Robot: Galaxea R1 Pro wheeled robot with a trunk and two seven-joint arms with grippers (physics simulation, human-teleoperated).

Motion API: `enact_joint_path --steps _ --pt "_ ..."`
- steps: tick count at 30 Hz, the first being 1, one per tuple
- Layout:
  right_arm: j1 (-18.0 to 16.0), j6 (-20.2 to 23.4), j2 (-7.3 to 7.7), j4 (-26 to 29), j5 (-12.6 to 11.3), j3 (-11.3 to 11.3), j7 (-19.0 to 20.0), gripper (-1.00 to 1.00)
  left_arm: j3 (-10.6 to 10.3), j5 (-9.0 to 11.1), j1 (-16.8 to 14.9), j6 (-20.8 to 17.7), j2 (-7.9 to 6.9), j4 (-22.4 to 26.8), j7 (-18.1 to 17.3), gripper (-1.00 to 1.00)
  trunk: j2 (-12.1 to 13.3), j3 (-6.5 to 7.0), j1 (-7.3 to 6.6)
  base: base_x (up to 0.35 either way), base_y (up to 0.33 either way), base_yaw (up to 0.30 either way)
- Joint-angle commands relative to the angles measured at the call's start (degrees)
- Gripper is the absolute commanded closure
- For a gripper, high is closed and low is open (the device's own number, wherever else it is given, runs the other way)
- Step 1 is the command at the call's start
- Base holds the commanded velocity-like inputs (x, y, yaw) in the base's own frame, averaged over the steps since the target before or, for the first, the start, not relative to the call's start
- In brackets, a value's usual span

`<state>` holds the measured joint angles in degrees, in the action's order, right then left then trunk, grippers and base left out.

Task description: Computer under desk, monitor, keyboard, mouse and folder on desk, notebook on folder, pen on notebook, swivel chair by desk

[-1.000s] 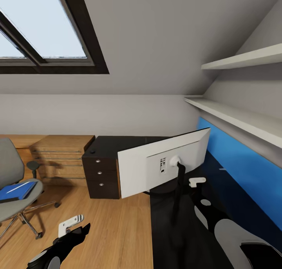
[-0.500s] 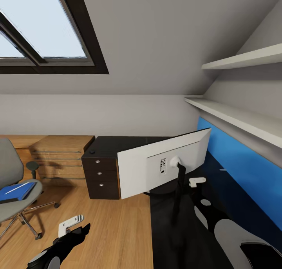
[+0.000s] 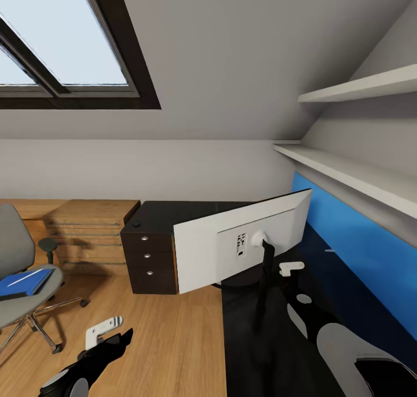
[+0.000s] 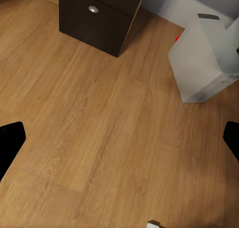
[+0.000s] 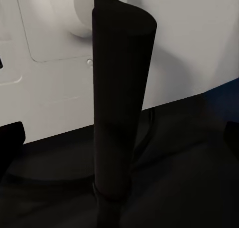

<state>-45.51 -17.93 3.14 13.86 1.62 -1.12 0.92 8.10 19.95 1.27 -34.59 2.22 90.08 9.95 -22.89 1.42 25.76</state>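
The monitor (image 3: 240, 243) stands on the black desk (image 3: 255, 339) with its white back toward me, carried on a dark upright stand post (image 5: 119, 103) rising from a base on the desktop. My right gripper (image 5: 122, 138) faces that post closely: its two fingertips show at opposite edges of the right wrist view, spread wide, with the post between them and nothing gripped. I judge the monitor top-heavy and rigid, the panel fragile. The post is the sound place to take hold; it looks smooth, so a firm squeeze low on it would limit tipping and twisting.

My left gripper (image 4: 119, 138) hangs over bare wood floor (image 4: 89, 138), fingers wide apart and empty. In its view, a white computer tower (image 4: 206, 58) sits on the floor just beside the dark drawer unit (image 4: 99, 13); boxy, likely heavy, better pushed than lifted.

The blue folder (image 3: 23, 282) lies flat on the seat of the swivel chair (image 3: 17, 304), well apart from the desk. It is thin and light; an edge pinch should serve.
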Motion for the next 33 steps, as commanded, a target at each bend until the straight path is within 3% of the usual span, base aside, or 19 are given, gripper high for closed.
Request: enact_joint_path --steps 1,11,33 --pt "-0.02 -0.18 0.04 -0.06 0.19 -0.07 0.05 -1.0 0.0 0.61 -0.01 -0.22 0.05 0.18 0.42 -1.0 -0.03 -0.01 0.02 0.0 0.0 0.0" --pt "-0.02 -0.18 0.03 -0.1 0.23 -0.11 0.05 -1.0 -0.11 0.61 0.0 -0.24 0.1 0.35 0.42 -1.0 -4.04 -1.8 2.22 0.0 0.0 0.0" --pt "-0.02 -0.18 0.02 -0.14 0.32 -0.11 0.05 -1.0 -0.19 0.53 -0.01 -0.26 -0.02 0.27 0.35 -1.0 -4.04 -1.8 2.22 0.066 0.0 0.0"
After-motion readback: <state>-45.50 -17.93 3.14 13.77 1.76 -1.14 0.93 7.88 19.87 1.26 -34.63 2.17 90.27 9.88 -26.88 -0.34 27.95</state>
